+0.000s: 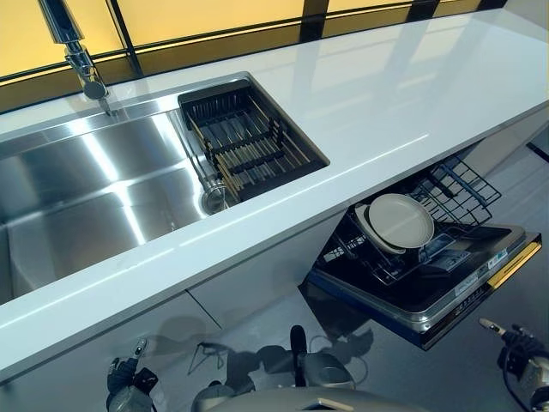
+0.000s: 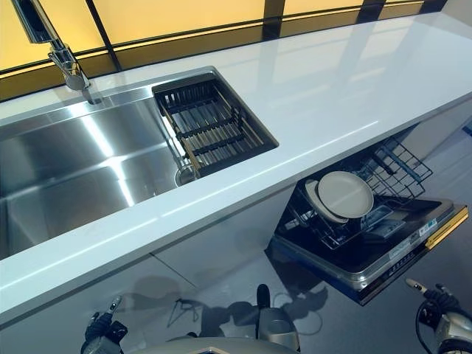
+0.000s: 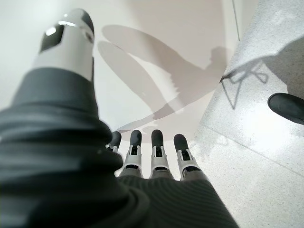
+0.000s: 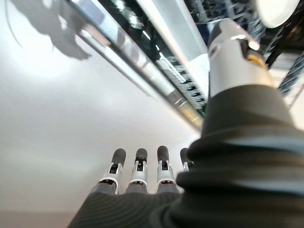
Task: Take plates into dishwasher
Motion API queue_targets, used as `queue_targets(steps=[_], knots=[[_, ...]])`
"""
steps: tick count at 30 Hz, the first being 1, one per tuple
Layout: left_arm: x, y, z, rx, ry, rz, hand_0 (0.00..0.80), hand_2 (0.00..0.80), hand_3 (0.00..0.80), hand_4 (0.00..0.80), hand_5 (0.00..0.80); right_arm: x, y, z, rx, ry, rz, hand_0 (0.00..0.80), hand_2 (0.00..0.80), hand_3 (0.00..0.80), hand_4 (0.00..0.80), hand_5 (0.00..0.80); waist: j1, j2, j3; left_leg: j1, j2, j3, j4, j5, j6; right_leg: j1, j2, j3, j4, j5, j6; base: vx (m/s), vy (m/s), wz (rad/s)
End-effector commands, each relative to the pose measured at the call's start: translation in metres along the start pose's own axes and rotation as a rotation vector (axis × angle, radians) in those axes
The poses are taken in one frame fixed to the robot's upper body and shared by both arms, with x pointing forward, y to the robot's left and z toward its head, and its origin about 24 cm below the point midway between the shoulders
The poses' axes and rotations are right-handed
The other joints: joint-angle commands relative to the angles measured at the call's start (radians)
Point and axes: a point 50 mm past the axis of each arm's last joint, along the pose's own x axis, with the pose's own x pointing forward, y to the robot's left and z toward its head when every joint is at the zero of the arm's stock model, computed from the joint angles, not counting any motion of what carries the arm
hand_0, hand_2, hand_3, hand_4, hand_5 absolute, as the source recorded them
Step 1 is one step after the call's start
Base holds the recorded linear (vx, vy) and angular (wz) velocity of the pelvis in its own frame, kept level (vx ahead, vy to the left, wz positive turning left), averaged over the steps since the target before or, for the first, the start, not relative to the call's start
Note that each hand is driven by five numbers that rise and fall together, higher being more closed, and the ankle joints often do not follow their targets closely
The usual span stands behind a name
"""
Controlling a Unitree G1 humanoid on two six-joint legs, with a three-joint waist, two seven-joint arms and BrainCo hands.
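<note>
**Both hands empty, plates sitting in the dishwasher**

The left hand [image 3: 152, 156] is hanging low before the cabinet front, fingers straight, holding nothing. The right hand [image 4: 142, 171] is hanging just as relaxed and empty beside the open dishwasher door [image 1: 467, 287]. Two plates [image 1: 399, 221] are leaning in the pulled-out rack [image 1: 455, 193], under the white counter [image 1: 386, 103], right of the sink [image 1: 77, 189].

Two round white plates [image 1: 401, 221] lean together in the black wire rack [image 1: 455, 193] of the open dishwasher [image 1: 437, 296], low on the right under the counter [image 1: 386, 103].
</note>
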Motion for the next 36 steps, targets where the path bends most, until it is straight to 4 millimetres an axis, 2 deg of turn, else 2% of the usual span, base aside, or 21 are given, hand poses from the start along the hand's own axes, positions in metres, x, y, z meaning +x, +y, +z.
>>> queue_targets(steps=[1, 5, 7, 10, 11, 12, 13, 17, 22, 23, 27, 28, 31, 32, 33, 36], knots=[[0.008, -0.051, 0.062, 0.063, -0.224, -0.225, 0.000, 0.000, 0.000, 0.000, 0.000, 0.003, 0.002, 0.015, 0.195, -0.037, -0.012, 0.000, 0.000, 0.000, 0.000, 0.000, -0.019, 0.033, -0.006, -0.002, -0.042, -0.051, 0.053, -0.087, 0.101, 0.031, -0.037, 0.001, 0.034, -0.057, 0.066, -0.011, -0.077, 0.01], [0.009, -0.055, 0.069, 0.076, -0.237, -0.256, 0.000, 0.000, 0.000, 0.000, 0.000, 0.005, 0.019, -0.005, 0.360, 0.044, 0.056, 0.000, 0.000, 0.000, 0.000, 0.000, -0.008, 0.062, 0.002, -0.006, -0.047, -0.065, 0.059, -0.089, 0.099, 0.028, -0.048, -0.013, 0.039, -0.062, 0.066, -0.016, -0.070, 0.00], [0.009, -0.054, 0.071, 0.080, -0.241, -0.264, 0.000, 0.000, 0.000, 0.000, 0.000, 0.005, 0.027, -0.009, 0.458, 0.064, 0.089, 0.000, 0.000, 0.000, 0.000, 0.000, -0.004, 0.071, 0.004, -0.008, -0.049, -0.070, 0.059, -0.090, 0.099, 0.026, -0.051, -0.019, 0.041, -0.064, 0.065, -0.018, -0.057, 0.00], [0.009, -0.050, 0.071, 0.091, -0.249, -0.273, 0.000, 0.000, 0.000, 0.000, 0.000, 0.005, 0.042, -0.013, 0.704, 0.070, 0.151, 0.000, 0.000, 0.000, 0.000, 0.000, -0.002, 0.096, 0.010, -0.016, -0.051, -0.076, 0.062, -0.090, 0.096, 0.014, -0.060, -0.030, 0.050, -0.069, 0.065, -0.032, -0.059, 0.02], [0.009, -0.050, 0.072, 0.093, -0.253, -0.273, 0.000, 0.000, 0.000, 0.000, 0.000, 0.005, 0.045, -0.012, 0.764, 0.064, 0.163, 0.000, 0.000, 0.000, 0.000, 0.000, -0.002, 0.105, 0.012, -0.020, -0.052, -0.079, 0.065, -0.090, 0.095, 0.006, -0.063, -0.032, 0.056, -0.070, 0.065, -0.128, -0.004, 0.02], [0.009, -0.051, 0.073, 0.080, -0.254, -0.282, 0.000, 0.000, 0.000, 0.000, 0.000, 0.006, 0.050, -0.005, 0.900, 0.035, 0.200, 0.000, 0.000, 0.000, 0.000, 0.000, -0.006, 0.132, 0.024, -0.029, -0.057, -0.080, 0.067, -0.087, 0.091, -0.014, -0.075, -0.037, 0.066, -0.071, 0.066, -0.131, 0.021, 0.01], [0.009, -0.051, 0.073, 0.075, -0.254, -0.285, 0.000, 0.000, 0.000, 0.000, 0.000, 0.006, 0.051, -0.003, 0.920, 0.029, 0.206, 0.000, 0.000, 0.000, 0.000, 0.000, -0.007, 0.138, 0.027, -0.032, -0.059, -0.080, 0.067, -0.086, 0.091, -0.019, -0.077, -0.037, 0.069, -0.072, 0.066, -0.191, 0.092, 0.02], [0.007, -0.065, 0.069, 0.033, -0.250, -0.323, 0.000, 0.000, 0.000, 0.000, 0.000, 0.006, 0.059, 0.021, 1.088, -0.076, 0.297, 0.000, 0.000, 0.000, 0.000, 0.000, -0.027, 0.214, 0.057, -0.068, -0.085, -0.077, 0.077, -0.081, 0.088, -0.069, -0.102, -0.026, 0.095, -0.082, 0.066, -0.132, 0.102, 0.04], [0.004, -0.070, 0.058, 0.009, -0.238, -0.349, 0.000, 0.000, 0.000, 0.000, 0.000, 0.004, 0.061, 0.039, 1.125, -0.206, 0.406, 0.000, 0.000, 0.000, 0.000, 0.000, -0.036, 0.263, 0.064, -0.076, -0.108, -0.072, 0.087, -0.088, 0.092, -0.073, -0.120, -0.020, 0.098, -0.086, 0.067, -0.013, 0.074, 0.02], [0.003, -0.070, 0.056, 0.008, -0.234, -0.353, 0.000, 0.000, 0.000, 0.000, 0.000, 0.004, 0.062, 0.041, 1.109, -0.228, 0.431, 0.000, 0.000, 0.000, 0.000, 0.000, -0.038, 0.270, 0.063, -0.073, -0.112, -0.073, 0.087, -0.090, 0.092, -0.071, -0.121, -0.019, 0.096, -0.086, 0.067, 0.049, 0.061, 0.01], [0.001, -0.071, 0.045, 0.022, -0.208, -0.358, 0.000, 0.000, 0.000, 0.000, 0.000, -0.002, 0.074, 0.071, 0.937, -0.353, 0.588, 0.000, 0.000, 0.000, 0.000, 0.000, -0.034, 0.288, 0.050, -0.053, -0.121, -0.075, 0.076, -0.093, 0.093, -0.045, -0.127, -0.024, 0.084, -0.092, 0.063, 0.042, 0.033, 0.00], [0.001, -0.071, 0.044, 0.024, -0.206, -0.358, 0.000, 0.000, 0.000, 0.000, 0.000, -0.003, 0.075, 0.074, 0.914, -0.366, 0.602, 0.000, 0.000, 0.000, 0.000, 0.000, -0.033, 0.287, 0.048, -0.051, -0.121, -0.075, 0.074, -0.092, 0.093, -0.043, -0.127, -0.025, 0.082, -0.091, 0.062, 0.053, 0.011, 0.01], [0.000, -0.070, 0.043, 0.045, -0.195, -0.361, 0.000, 0.000, 0.000, 0.000, 0.000, -0.014, 0.091, 0.107, 0.763, -0.497, 0.717, 0.000, 0.000, 0.000, 0.000, 0.000, -0.022, 0.276, 0.033, -0.038, -0.116, -0.085, 0.064, -0.095, 0.090, -0.022, -0.122, -0.034, 0.071, -0.099, 0.057, 0.007, -0.017, -0.03], [0.000, -0.070, 0.043, 0.045, -0.195, -0.360, 0.000, 0.000, 0.000, 0.000, 0.000, -0.015, 0.092, 0.110, 0.755, -0.510, 0.723, 0.000, 0.000, 0.000, 0.000, 0.000, -0.022, 0.272, 0.031, -0.041, -0.116, -0.085, 0.065, -0.090, 0.088, -0.024, -0.122, -0.033, 0.070, -0.094, 0.054, 0.003, -0.042, -0.11], [0.001, -0.071, 0.046, 0.055, -0.196, -0.363, 0.000, 0.000, 0.000, 0.000, 0.000, -0.025, 0.103, 0.130, 0.683, -0.583, 0.783, 0.000, 0.000, 0.000, 0.000, 0.000, -0.016, 0.258, 0.027, -0.039, -0.111, -0.087, 0.063, -0.090, 0.087, -0.023, -0.119, -0.037, 0.071, -0.095, 0.052, -0.032, -0.064, -0.11], [0.002, -0.071, 0.051, 0.065, -0.201, -0.360, 0.000, 0.000, 0.000, 0.000, 0.000, -0.045, 0.123, 0.162, 0.587, -0.698, 0.886, 0.000, 0.000, 0.000, 0.000, 0.000, -0.011, 0.230, 0.019, -0.045, -0.102, -0.089, 0.064, -0.089, 0.084, -0.030, -0.111, -0.035, 0.071, -0.093, 0.051, -0.025, -0.066, -0.20]])
